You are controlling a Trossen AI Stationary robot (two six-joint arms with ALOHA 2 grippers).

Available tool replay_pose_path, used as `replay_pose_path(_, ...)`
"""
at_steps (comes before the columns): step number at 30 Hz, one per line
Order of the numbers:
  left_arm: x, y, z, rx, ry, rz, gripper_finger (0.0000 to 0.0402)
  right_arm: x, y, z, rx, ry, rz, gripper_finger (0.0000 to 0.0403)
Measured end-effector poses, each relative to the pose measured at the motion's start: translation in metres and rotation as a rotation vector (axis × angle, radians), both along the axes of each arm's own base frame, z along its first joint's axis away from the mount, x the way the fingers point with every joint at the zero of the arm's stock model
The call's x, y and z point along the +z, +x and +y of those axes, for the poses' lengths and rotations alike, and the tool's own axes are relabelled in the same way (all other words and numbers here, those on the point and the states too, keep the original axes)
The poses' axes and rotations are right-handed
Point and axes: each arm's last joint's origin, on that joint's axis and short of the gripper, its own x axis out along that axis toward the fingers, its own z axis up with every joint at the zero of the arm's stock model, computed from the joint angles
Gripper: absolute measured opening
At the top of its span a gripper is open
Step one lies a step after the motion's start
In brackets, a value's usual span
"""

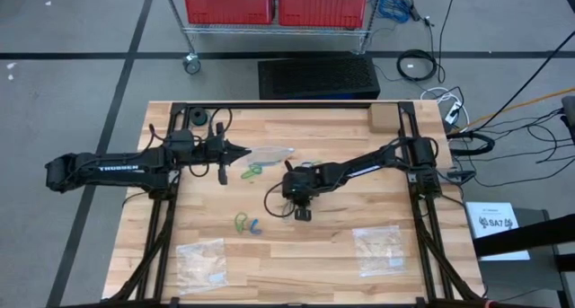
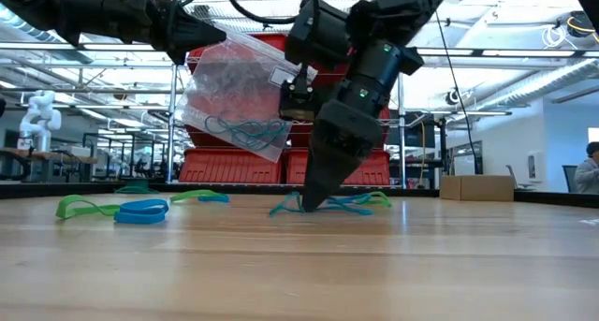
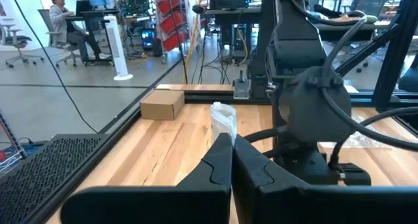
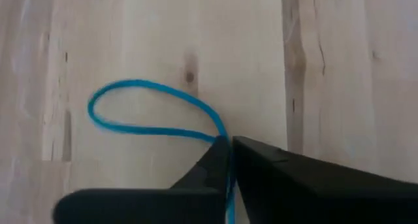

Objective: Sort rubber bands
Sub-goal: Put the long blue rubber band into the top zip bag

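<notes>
My right gripper (image 4: 227,144) is down on the wooden table (image 1: 359,272) near its middle, shut on a thin blue rubber band (image 4: 150,113). More blue and green bands (image 2: 360,201) lie around its tips. A green and a blue band (image 1: 248,224) lie loose toward the near left. My left gripper (image 3: 232,145) hovers level at the left, shut on a clear plastic bag (image 2: 234,87). The bag hangs above the table, and several blue-green bands (image 2: 248,129) show in it. My left gripper pinches the clear bag's upper edge (image 3: 222,119) between its two level fingers, coming from the table's left. The bag hangs below them, clear of the table. My right gripper pinches one end of the blue band's loop (image 4: 219,136) between its fingertips, slanting steeply down from the table's right. The rest of the loop lies flat on the wood.
Two more clear plastic bags lie flat near the front edge, one at the left (image 1: 202,261) and one at the right (image 1: 377,248). A small cardboard box (image 1: 384,118) sits at the far right corner. Black frame rails (image 1: 431,227) run along both sides.
</notes>
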Motion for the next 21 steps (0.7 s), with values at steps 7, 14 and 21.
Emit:
replay_pose_path(7, 0.000, 0.000, 0.000, 0.000, 0.000, 0.001, 0.0000, 0.012, 0.006, 0.006, 0.057, -0.069, 0.021, 0.0001)
replay_pose_path(14, 0.000, 0.000, 0.000, 0.000, 0.000, 0.000, 0.0000, 0.045, 0.019, 0.019, 0.136, -0.121, 0.017, 0.0000)
replay_pose_path(21, 0.000, 0.000, 0.000, 0.000, 0.000, 0.000, 0.0000, 0.074, 0.030, 0.027, 0.180, -0.146, -0.029, 0.0000)
